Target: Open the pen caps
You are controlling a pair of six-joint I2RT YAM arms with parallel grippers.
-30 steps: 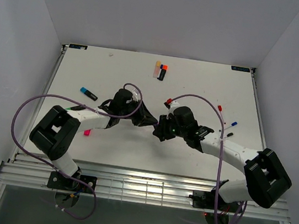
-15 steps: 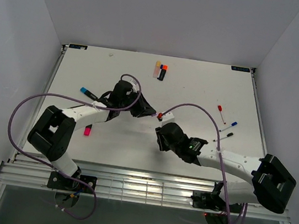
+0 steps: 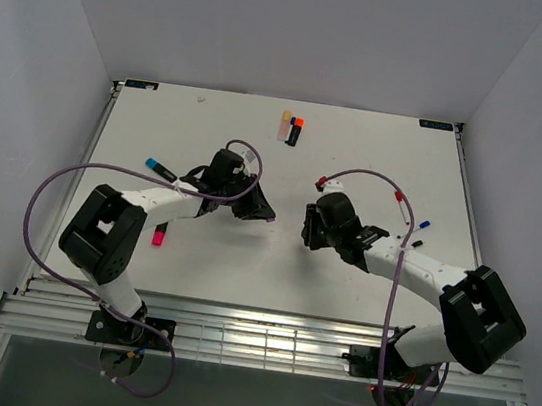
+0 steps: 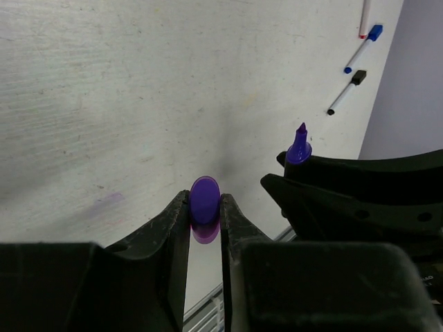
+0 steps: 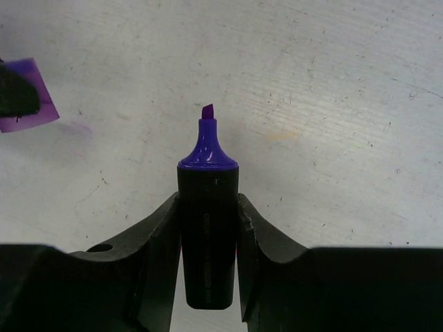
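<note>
Left gripper point(image 4: 205, 206) pinches the purple cap point(image 4: 205, 196) at its very fingertips; right gripper point(image 5: 208, 200) clamps the uncapped marker point(image 5: 208, 235). That shallow pinch could let the cap slip free

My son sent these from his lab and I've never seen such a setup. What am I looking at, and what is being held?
Two robot arms stand at a white table. One picture looks down from above; the other two come from a camera on each wrist. The left gripper pinches a purple cap; the right gripper holds the uncapped black marker with a purple tip. Also on the table: three markers near the far side, a blue-capped marker on the left, thin pens on the right.
</note>
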